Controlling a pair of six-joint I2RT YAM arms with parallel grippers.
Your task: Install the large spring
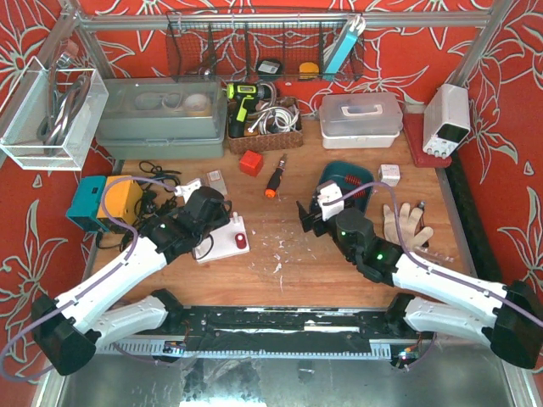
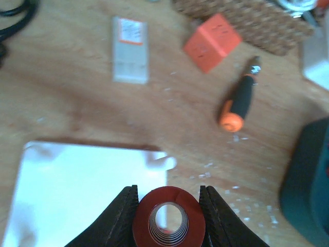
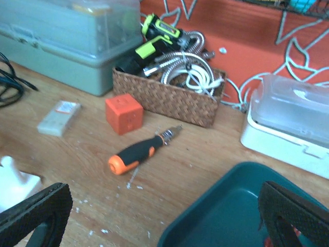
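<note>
The large spring [image 2: 169, 227] shows as grey coils inside a red sleeve [image 2: 169, 198]. My left gripper [image 2: 168, 216] is shut on that sleeve, one black finger on each side. It hangs over the white base block [image 2: 77, 190], next to a small white peg [image 2: 167, 163]. From above, another red piece [image 1: 241, 242] sits at the right side of the white block [image 1: 222, 246], with the left gripper [image 1: 231, 241] off it. My right gripper [image 3: 164, 221] stands wide open and holds nothing, over the near edge of the teal tray [image 3: 241, 211].
An orange-and-black screwdriver [image 3: 139, 154] and an orange cube [image 3: 123, 113] lie on the wood. Behind them stands a wicker basket [image 3: 169, 98]. A small white box [image 2: 130, 49] lies at the far left, and a white lidded box [image 3: 288, 123] is at the right.
</note>
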